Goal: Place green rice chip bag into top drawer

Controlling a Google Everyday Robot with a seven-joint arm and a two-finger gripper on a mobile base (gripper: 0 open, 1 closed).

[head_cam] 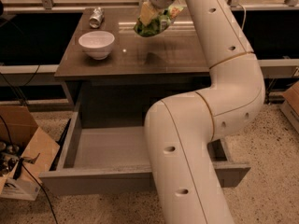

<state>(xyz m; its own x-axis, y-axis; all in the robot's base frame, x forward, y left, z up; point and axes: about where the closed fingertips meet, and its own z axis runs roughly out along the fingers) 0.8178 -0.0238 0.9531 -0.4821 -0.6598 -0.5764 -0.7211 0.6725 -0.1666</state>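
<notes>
Camera view: white gripper, jaws pinching the crinkly bright-green rice chip bag above the brown glossy tabletop; a loose pinch (glossy film) could drop it short of the grey top drawer.

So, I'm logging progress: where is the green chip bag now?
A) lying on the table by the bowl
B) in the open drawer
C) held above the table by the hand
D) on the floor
C: the chip bag hangs from the hand above the table, its shadow below.
</notes>
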